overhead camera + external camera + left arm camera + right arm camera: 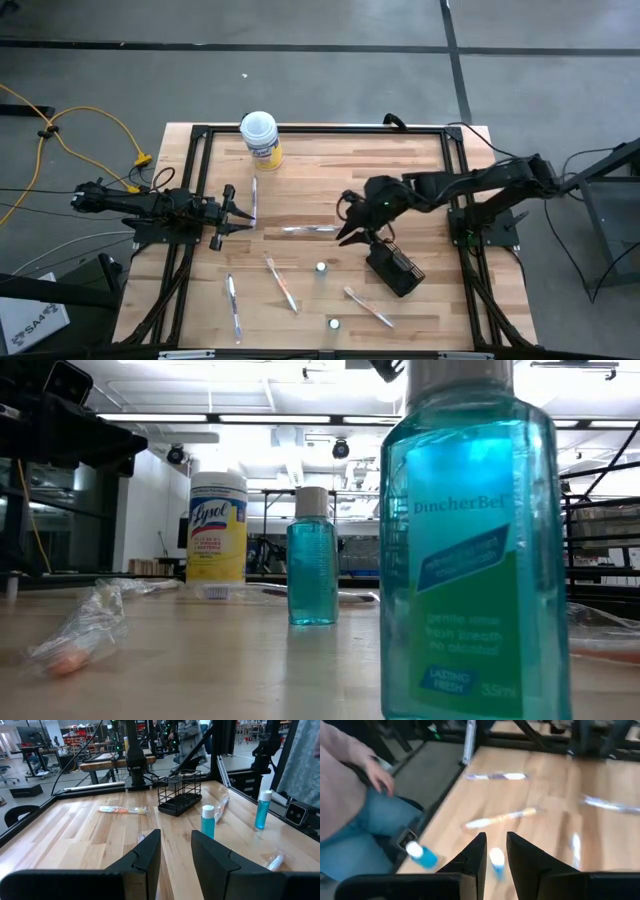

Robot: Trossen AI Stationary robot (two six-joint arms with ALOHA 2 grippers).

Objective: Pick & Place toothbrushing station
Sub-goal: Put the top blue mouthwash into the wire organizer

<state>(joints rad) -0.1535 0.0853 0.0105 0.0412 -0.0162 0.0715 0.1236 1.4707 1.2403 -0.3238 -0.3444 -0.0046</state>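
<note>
Nearest the low camera, two teal mouthwash bottles (470, 550) are standing upright on the wooden desk (330, 170), liquid nearly to the necks. Wrapped toothbrushes (282, 283) are lying scattered flat. The black wire-sided toothbrushing station (393, 268) is sitting just beside my right gripper (352, 232), fingers slightly parted, gripping nothing. My left gripper (240, 212) is waiting, fingers apart. Farthest: white-lidded canister (260, 139).

I see the toothbrushing station (393, 270) on the surface (330, 170) right of centre, the canister (261, 138) at the far edge, and two small bottles (320, 268) between wrapped toothbrushes (281, 284).
</note>
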